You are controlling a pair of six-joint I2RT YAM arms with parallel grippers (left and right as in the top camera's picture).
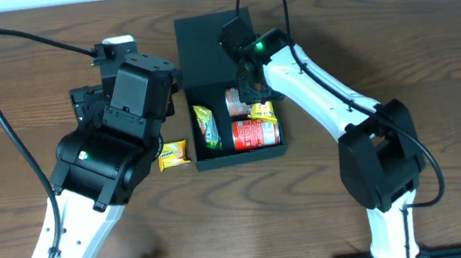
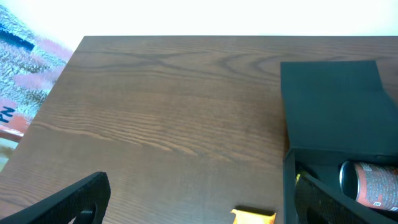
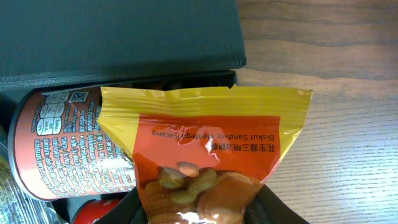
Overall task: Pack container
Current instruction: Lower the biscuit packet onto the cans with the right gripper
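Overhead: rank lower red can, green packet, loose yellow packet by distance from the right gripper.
1. Lower red can, in the container beside the right gripper.
2. Green packet, container's left side.
3. Yellow packet, on the table outside it.

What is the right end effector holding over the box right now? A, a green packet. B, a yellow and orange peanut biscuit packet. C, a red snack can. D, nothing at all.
B: the right wrist view shows the yellow and orange biscuit packet pinched in the right end effector, above the red can lying in the container.
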